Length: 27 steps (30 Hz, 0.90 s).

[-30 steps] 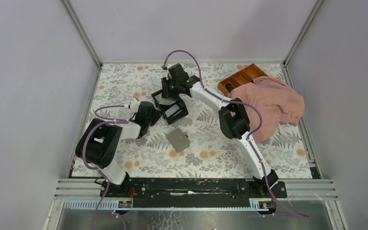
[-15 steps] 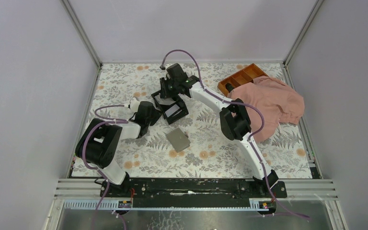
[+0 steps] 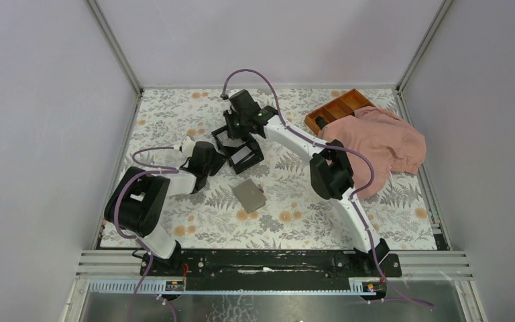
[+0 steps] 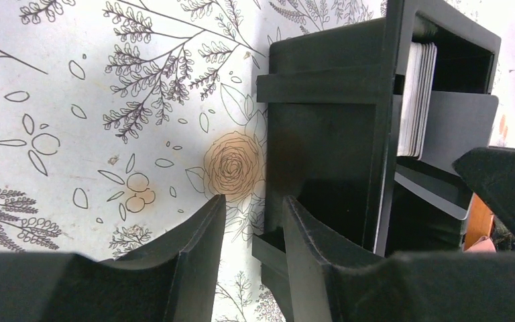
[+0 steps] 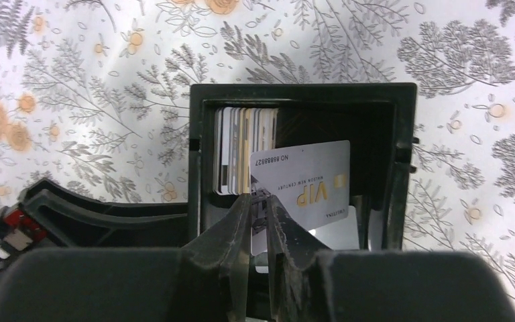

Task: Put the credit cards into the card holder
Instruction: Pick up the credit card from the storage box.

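Observation:
A black two-compartment box (image 3: 239, 149) stands on the flowered table. In the right wrist view a stack of credit cards (image 5: 245, 151) stands upright in one compartment. One grey card marked VIP (image 5: 312, 181) leans away from the stack. My right gripper (image 5: 260, 199) reaches into that compartment (image 3: 241, 127) and is shut on the VIP card's left edge. My left gripper (image 4: 255, 204) rests at the box's left side (image 3: 208, 159). It is open, with one finger over the box wall (image 4: 322, 154) and one over the table. The grey card holder (image 3: 249, 194) lies closed, nearer than the box.
An orange-brown divided tray (image 3: 338, 107) sits at the back right, partly under a crumpled pink cloth (image 3: 379, 144). Metal frame posts and grey walls enclose the table on three sides. A second black compartment (image 4: 456, 114) holds a white card lying flat.
The right gripper's jaws have narrowed onto the VIP card, and its wrist has shifted slightly left over the box. The left arm has not moved.

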Tool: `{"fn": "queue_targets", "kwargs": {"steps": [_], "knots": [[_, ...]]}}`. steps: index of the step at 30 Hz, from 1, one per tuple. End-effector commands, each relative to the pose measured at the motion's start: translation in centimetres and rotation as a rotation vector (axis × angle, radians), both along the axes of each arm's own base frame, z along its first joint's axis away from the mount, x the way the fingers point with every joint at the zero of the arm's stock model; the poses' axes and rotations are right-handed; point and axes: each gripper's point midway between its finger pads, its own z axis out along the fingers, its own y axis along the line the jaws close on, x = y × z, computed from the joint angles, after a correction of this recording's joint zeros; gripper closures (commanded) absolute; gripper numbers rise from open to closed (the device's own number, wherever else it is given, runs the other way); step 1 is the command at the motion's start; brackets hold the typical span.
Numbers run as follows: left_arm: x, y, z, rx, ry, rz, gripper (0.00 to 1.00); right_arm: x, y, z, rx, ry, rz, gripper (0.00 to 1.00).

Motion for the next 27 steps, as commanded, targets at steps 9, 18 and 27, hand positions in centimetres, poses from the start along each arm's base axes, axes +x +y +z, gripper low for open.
{"fn": "queue_targets", "kwargs": {"steps": [9, 18, 27], "knots": [[0.5, 0.2, 3.2, 0.004, -0.074, -0.009, 0.53, 0.8, -4.0, 4.5, -0.181, -0.233, -0.092, 0.93], [-1.5, 1.7, 5.1, 0.038, -0.080, 0.020, 0.50, 1.3, -5.4, 6.2, -0.232, -0.364, -0.135, 1.00], [-4.2, 2.3, 9.2, 0.027, -0.166, -0.008, 0.46, -2.1, -6.1, 10.9, -0.158, -0.441, -0.162, 1.00]]}}
